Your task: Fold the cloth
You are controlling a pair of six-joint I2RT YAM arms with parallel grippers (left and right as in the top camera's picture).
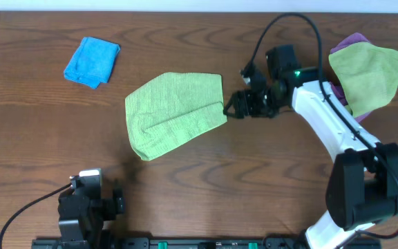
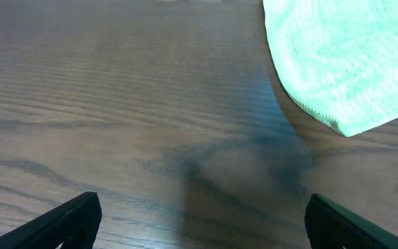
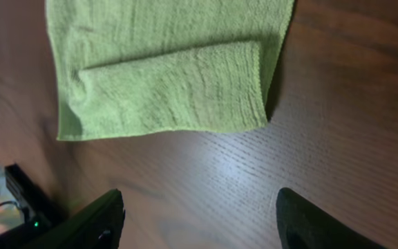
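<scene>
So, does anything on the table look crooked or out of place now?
Yes. The lime-green cloth is folded unevenly: its top layer lies slanted, so the edges do not match. At the far right, an olive cloth lies loosely over a purple cloth. Nothing looks spilled or damaged.

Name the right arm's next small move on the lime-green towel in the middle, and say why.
Probably lower the right tool onto the nearest edge of the bright lime-green square microfibre towel and pinch it. The tool is open and empty beside that edge, and only one flap is folded over, so the fold looks unfinished.
</scene>
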